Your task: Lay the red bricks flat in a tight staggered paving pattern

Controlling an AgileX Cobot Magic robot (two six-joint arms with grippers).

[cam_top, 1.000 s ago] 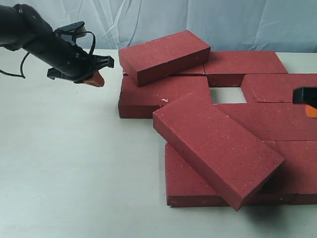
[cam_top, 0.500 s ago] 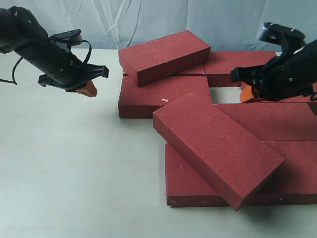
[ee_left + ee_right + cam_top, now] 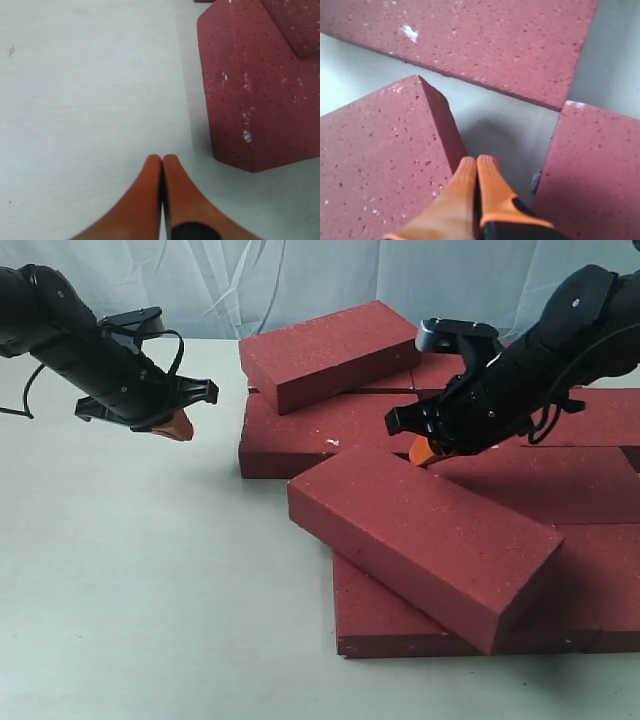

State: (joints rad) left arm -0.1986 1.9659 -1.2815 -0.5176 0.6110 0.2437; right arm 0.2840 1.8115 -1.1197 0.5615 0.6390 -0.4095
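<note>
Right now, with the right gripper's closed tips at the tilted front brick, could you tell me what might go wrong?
The tilted front brick lies askew over the lower bricks; a shove from the right gripper could swing it or drag those out of line.
The closed tips sit near a corner and might slip into the gap.
The back brick rests raised and could slide.

Speckled red bricks (image 3: 570, 485) lie flat, loosely clustered; 2 rest askew on top, front brick (image 3: 425, 540) tilted.
</note>
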